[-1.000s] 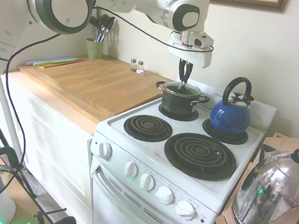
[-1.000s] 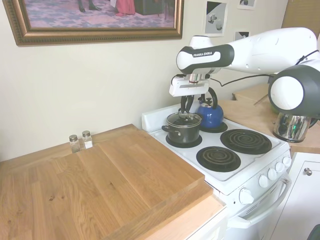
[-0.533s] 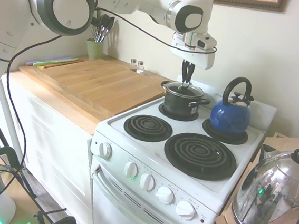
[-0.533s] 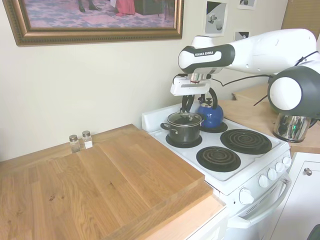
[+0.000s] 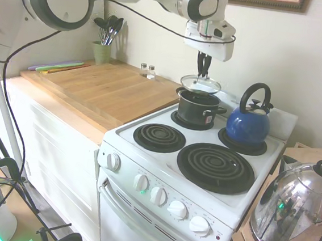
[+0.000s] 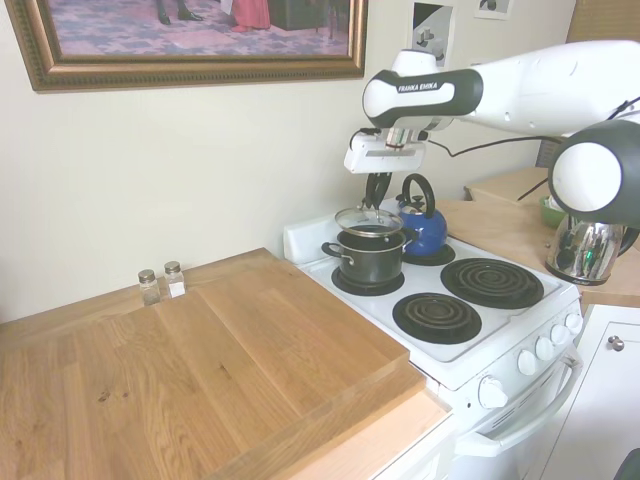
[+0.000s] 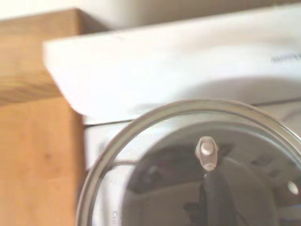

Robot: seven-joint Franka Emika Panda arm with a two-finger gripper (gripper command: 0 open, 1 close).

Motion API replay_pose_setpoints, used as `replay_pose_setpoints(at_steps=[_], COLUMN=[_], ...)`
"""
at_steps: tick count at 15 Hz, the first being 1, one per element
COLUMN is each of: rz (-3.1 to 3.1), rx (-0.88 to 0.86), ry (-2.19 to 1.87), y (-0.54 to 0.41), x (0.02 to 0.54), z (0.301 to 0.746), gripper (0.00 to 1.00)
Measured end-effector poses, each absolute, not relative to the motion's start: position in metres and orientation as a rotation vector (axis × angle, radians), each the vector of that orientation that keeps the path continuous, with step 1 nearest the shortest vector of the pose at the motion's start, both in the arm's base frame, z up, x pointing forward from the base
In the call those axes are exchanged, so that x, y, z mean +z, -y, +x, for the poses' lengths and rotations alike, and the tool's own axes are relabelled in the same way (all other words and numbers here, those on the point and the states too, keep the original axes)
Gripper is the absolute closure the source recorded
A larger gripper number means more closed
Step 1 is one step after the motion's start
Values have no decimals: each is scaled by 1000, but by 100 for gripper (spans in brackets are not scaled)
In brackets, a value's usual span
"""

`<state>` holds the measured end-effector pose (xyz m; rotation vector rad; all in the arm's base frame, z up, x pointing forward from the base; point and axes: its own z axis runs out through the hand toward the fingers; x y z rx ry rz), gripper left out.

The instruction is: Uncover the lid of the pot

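Note:
The black pot [image 5: 197,107] [image 6: 369,257] stands on the stove's back left burner. The clear glass lid [image 5: 200,83] [image 6: 368,218] hangs a short way above the pot's open mouth, roughly level. My gripper [image 5: 202,74] [image 6: 374,205] is shut on the lid's dark loop handle from above. In the wrist view the lid [image 7: 141,141] fills the lower part of the picture, with the dark pot blurred beneath it.
A blue kettle [image 5: 248,123] [image 6: 420,226] sits on the back right burner, close beside the pot. Two front burners [image 5: 216,167] are bare. A shiny steel kettle [image 5: 293,213] stands at the right. A wooden counter [image 6: 200,370] with two shakers [image 6: 162,282] lies to the stove's other side.
The gripper has risen with the lid in its grasp. The lid, resting on the pot before, now hangs above it. The pot stays on the burner.

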<state>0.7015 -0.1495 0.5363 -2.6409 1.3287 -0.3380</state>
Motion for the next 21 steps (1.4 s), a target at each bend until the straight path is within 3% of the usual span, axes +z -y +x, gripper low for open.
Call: replay_pose_setpoints(at_steps=[5,8,12,16,21], rz=[-2705,-2779,-2881,-2941,-2975], rx=[-442,-496,-508,-471,-442], ry=[-1129,-1024,-965,-970,-983], y=[50,-46,-157,-197,-225], x=[601,608,552,462,425], z=[650,610,554,504,488], gripper=[100,100,100,100,100])
